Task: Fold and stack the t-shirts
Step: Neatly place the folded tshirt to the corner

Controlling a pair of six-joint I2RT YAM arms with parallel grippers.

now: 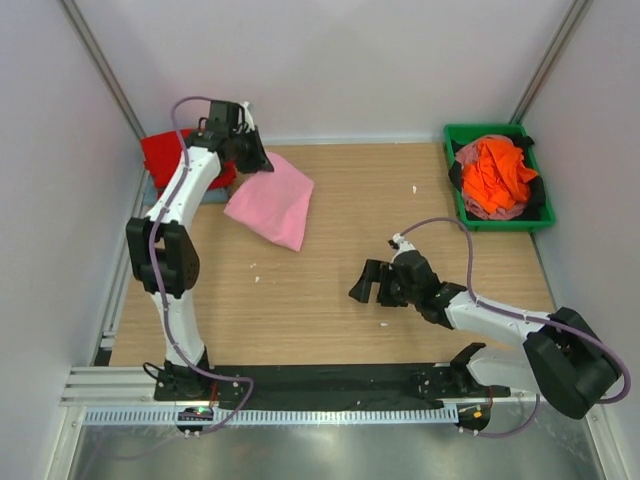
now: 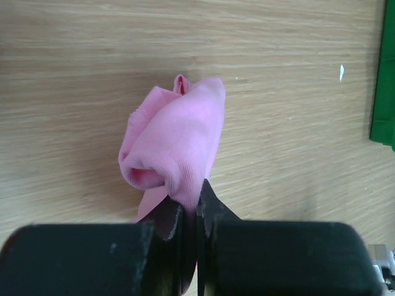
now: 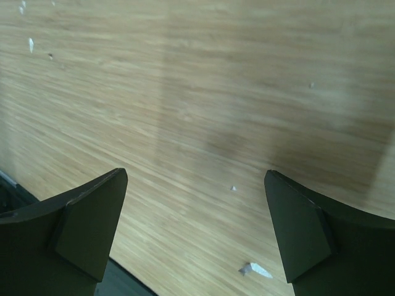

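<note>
- Stacking step, probably: pinching an edge of the folded pink t-shirt (image 2: 176, 142) with left gripper (image 2: 191, 205), fingers pressed together on the cloth.
- Hanging far left over the table, just right of the red t-shirt (image 1: 165, 155).
- Holding right gripper (image 3: 194, 228) over bare wood, near right, fingers spread, nothing between.
- Not yet folded: orange t-shirt (image 1: 497, 170), heaped in green bin (image 1: 500, 226), far right.
- Next: drag pink onto red, square edges, release without unfolding.

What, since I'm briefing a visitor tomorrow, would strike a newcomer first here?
First the pink t-shirt, folded near the far-left corner, its edge pinched by the left gripper. Then the orange t-shirt heaped in the green bin at far right. The right gripper hovers open over the table.
</note>
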